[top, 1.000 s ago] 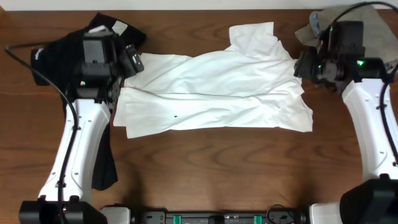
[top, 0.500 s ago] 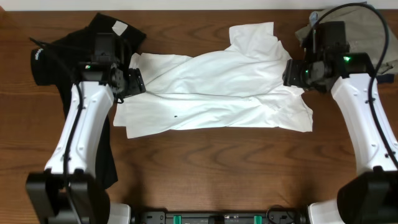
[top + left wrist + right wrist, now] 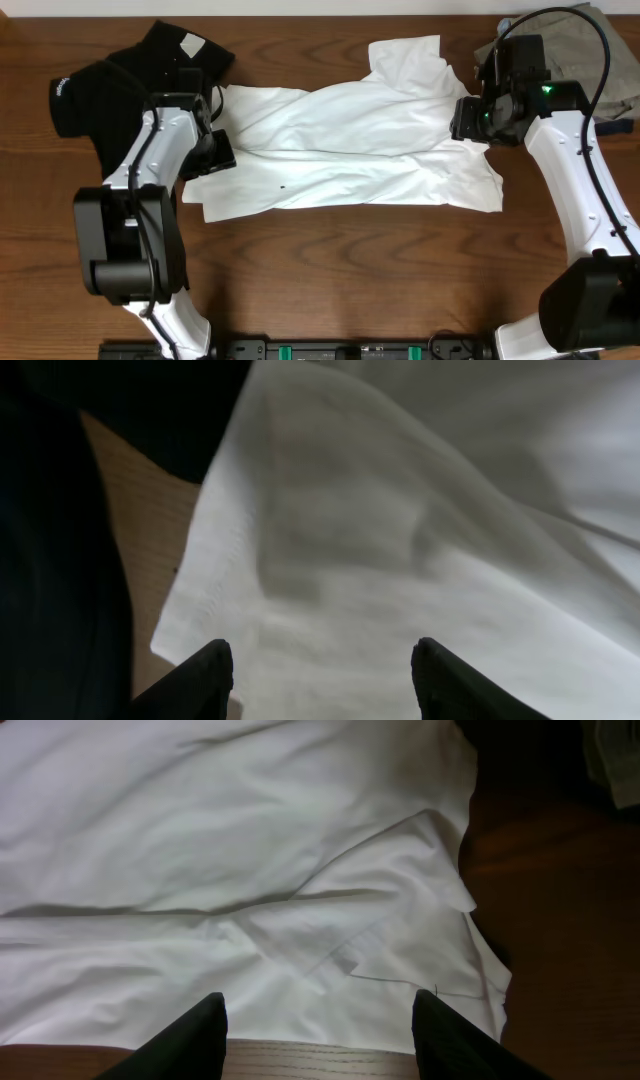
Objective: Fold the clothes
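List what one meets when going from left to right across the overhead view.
black short-sleeved shirt → left gripper → large white crumpled T-shirt → right gripper → khaki pile of garments at the far right corner

left pincer (image 3: 320,678) jaws apart, nothing held | right pincer (image 3: 318,1035) jaws apart, nothing held

Large T-shirt (image 3: 350,140) is lying mid-frame on table (image 3: 350,270), w/ other shirt (image 3: 100,85) upper left, just beside it. L gripper (image 3: 222,152) is sitting over T-shirt's left edge, R gripper (image 3: 462,118) over its right edge; garment pile (image 3: 610,40) is lying upper right
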